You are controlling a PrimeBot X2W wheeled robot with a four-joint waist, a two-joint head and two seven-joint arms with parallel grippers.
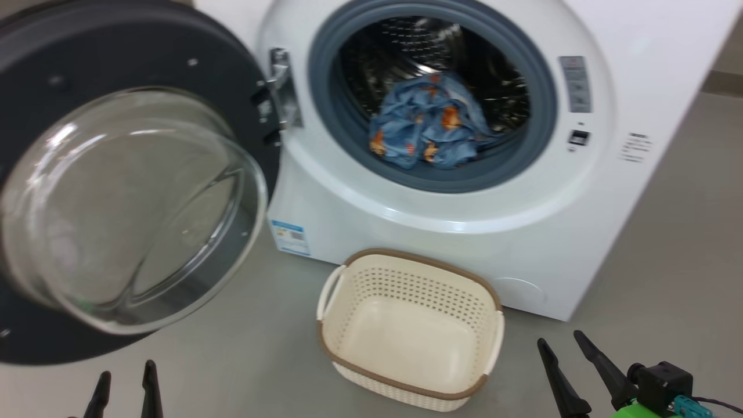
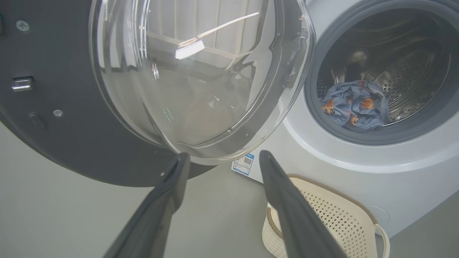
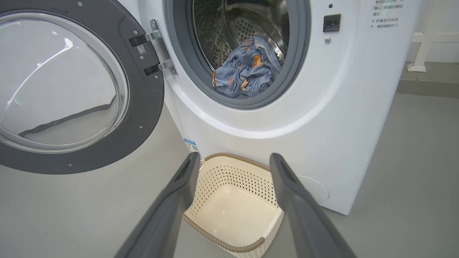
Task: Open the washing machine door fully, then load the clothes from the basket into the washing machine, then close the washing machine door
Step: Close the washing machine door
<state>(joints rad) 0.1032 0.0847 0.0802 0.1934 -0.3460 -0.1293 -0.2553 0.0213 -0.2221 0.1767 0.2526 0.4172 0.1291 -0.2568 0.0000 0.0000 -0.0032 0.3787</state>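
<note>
Since the clothes (image 1: 426,130) lie in the washing machine (image 1: 441,220) and the basket (image 1: 418,258), ahead of our right gripper (image 1: 558,338), sits empty, we judge loading done. Both grippers stand spread, empty. The washing machine door (image 1: 35,69), just beyond the left gripper (image 1: 127,371), needs swinging shut.

Washing machine (image 1: 406,203) mouth clear, door (image 1: 133,191) swung wide left
Clothes (image 1: 426,130) heap low inside; basket (image 1: 406,278) on floor (image 1: 244,360) just below.

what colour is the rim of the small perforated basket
Brown, woven-look, around the cream perforated plastic basket; clearest in the right wrist view.
</note>
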